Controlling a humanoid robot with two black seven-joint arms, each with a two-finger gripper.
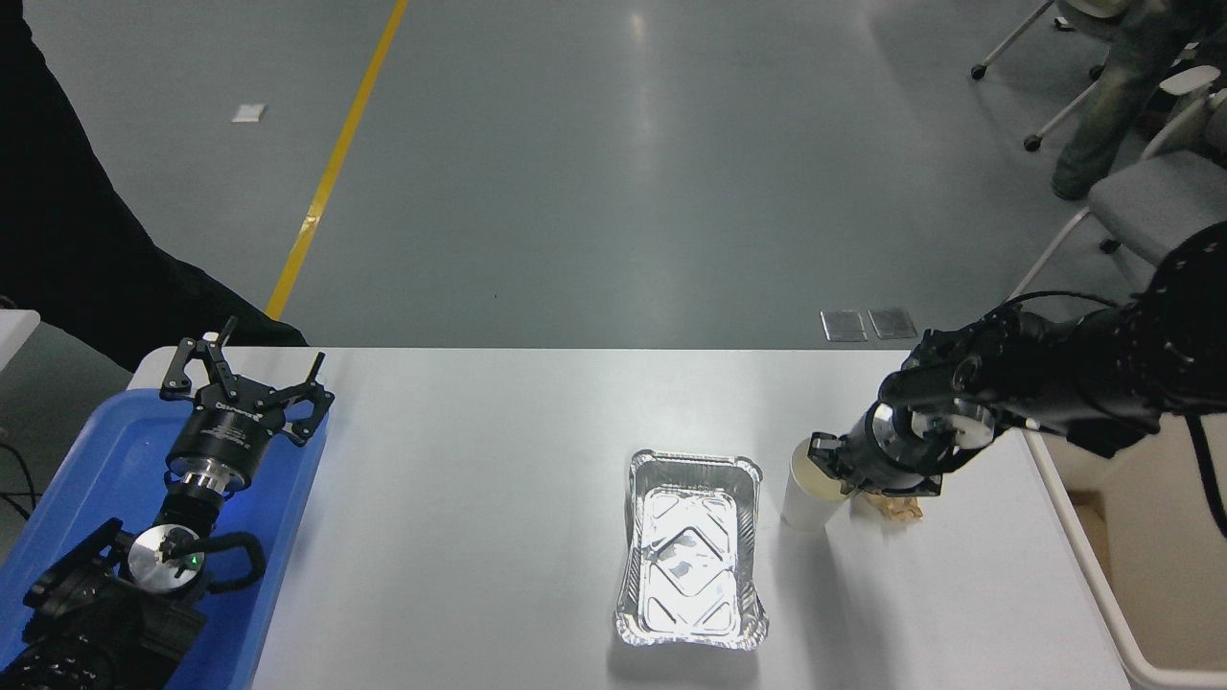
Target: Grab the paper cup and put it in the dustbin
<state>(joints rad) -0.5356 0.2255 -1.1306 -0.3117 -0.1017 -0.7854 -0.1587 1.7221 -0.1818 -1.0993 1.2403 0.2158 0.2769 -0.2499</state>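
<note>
Gripping the paper cup at its rim, my right gripper pinches it just right of the foil tray. The carry to the dustbin is all left; left gripper sits spread over the blue tray

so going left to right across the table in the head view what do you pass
blue tray with the parked left pincer over it → foil tray → paper cup → right pincer at the cup's rim → dustbin at the table's right edge
</note>
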